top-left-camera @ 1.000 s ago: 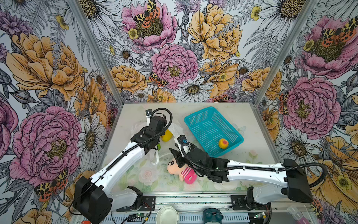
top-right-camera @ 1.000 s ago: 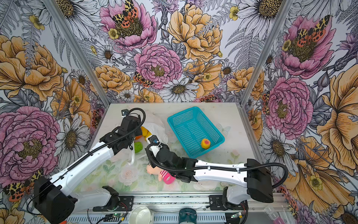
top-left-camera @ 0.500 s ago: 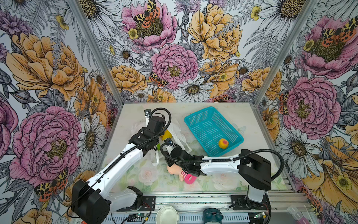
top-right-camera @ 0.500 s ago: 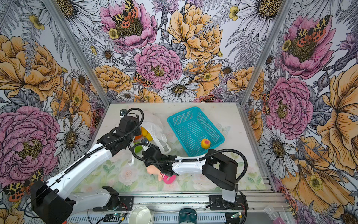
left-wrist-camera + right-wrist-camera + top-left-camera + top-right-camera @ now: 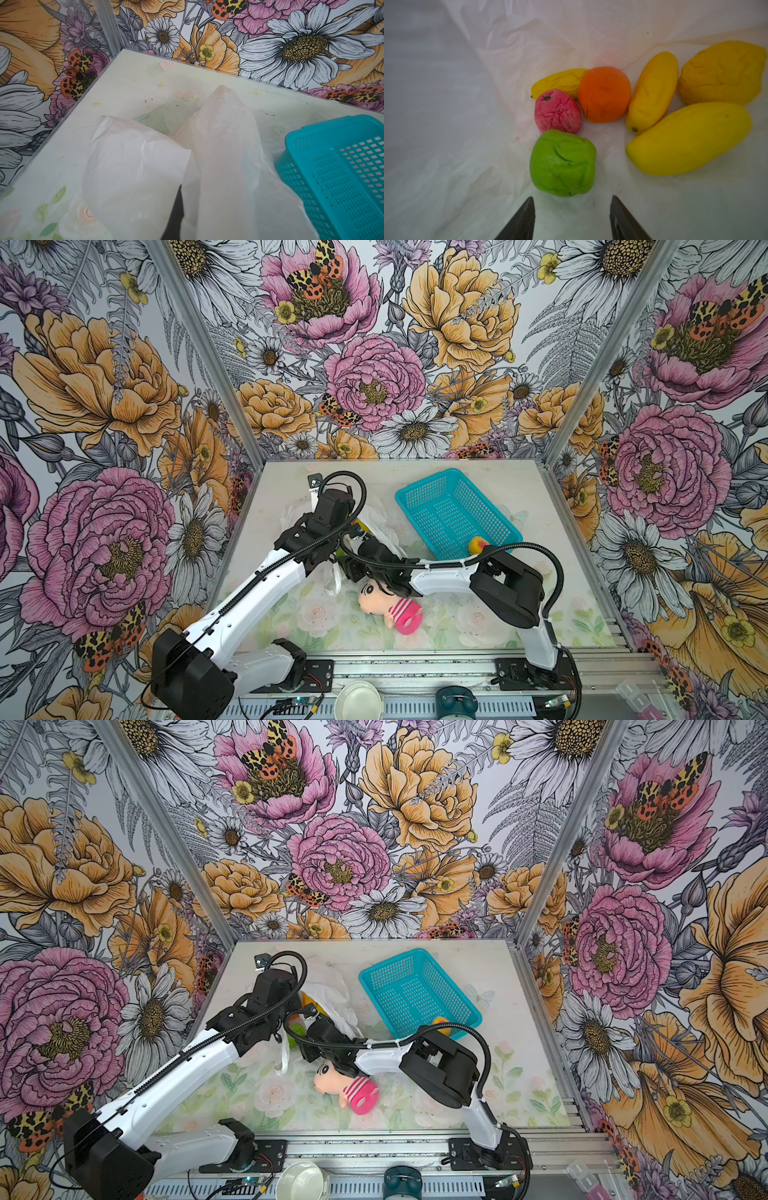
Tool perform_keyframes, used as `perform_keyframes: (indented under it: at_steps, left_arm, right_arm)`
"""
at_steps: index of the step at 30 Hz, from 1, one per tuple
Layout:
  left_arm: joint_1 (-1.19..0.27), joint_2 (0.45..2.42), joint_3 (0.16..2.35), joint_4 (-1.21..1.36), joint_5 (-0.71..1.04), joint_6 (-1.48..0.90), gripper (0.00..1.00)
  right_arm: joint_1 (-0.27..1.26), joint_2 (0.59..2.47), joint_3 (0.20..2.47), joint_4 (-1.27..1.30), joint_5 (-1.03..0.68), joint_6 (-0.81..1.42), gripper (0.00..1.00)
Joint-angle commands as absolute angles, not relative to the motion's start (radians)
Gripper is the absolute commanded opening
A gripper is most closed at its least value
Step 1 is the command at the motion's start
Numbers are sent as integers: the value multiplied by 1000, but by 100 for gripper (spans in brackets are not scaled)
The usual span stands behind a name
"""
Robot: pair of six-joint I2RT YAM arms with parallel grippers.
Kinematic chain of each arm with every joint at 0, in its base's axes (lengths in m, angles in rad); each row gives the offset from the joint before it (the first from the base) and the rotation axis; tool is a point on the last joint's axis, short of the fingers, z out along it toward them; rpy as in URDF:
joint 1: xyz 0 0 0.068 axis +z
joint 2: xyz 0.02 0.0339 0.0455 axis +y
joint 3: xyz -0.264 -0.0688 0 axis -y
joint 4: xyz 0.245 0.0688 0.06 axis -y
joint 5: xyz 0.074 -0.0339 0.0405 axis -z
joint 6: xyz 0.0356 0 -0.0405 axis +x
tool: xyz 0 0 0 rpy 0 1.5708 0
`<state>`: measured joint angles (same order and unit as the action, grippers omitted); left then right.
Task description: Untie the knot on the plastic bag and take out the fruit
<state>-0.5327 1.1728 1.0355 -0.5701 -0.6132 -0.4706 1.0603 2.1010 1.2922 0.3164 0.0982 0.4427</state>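
left gripper (image 5: pixel 178 197) was clamped on the bag (image 5: pixel 135 166); right gripper (image 5: pixel 572 198) gaped apart just beside the green fruit (image 5: pixel 562 163).

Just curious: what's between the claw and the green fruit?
Only bare plastic bag, seen in the right wrist view, separates the open right gripper from the green fruit.

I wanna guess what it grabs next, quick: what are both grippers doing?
Left gripper: shut on the bag.
Right gripper: open, empty, jaws just short of the green fruit.
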Motion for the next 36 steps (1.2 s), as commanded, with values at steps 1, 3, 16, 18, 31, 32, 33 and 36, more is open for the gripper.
perform_keyframes:
  at_steps: [1,3,16,18,31,32,33,36]
  left_arm:
    - [-556,1152,1026,-543,-648,-453,0]
    - [-559,1148,1026,-540,-650,-453,0]
    - [-567,1155,1029,-536,-656,-446,0]
    - [-567,1161,1030,-536,-653,-445,0]
    - [-542,1173,1021,-537,-687,-446,0]
    - [-541,1172,1020,-538,-687,-447,0]
    - [-540,1172,1020,-537,-687,-448,0]
    - [-535,1177,1017,-537,-687,-452,0]
  right_arm:
    - [1054,2170,1372,318,35,459,74]
    - [1051,2210,1420,281,26,466,82]
    - [1016,2372,1632,123,12,515,71]
    - [1014,2359,1614,141,10,513,60]
    - [1041,2045,1258,359,26,449,40]
    - [1047,2020,1231,371,37,441,40]
    - [1055,1995,1200,391,57,433,39]
    - [1069,1934,1124,453,96,413,38]
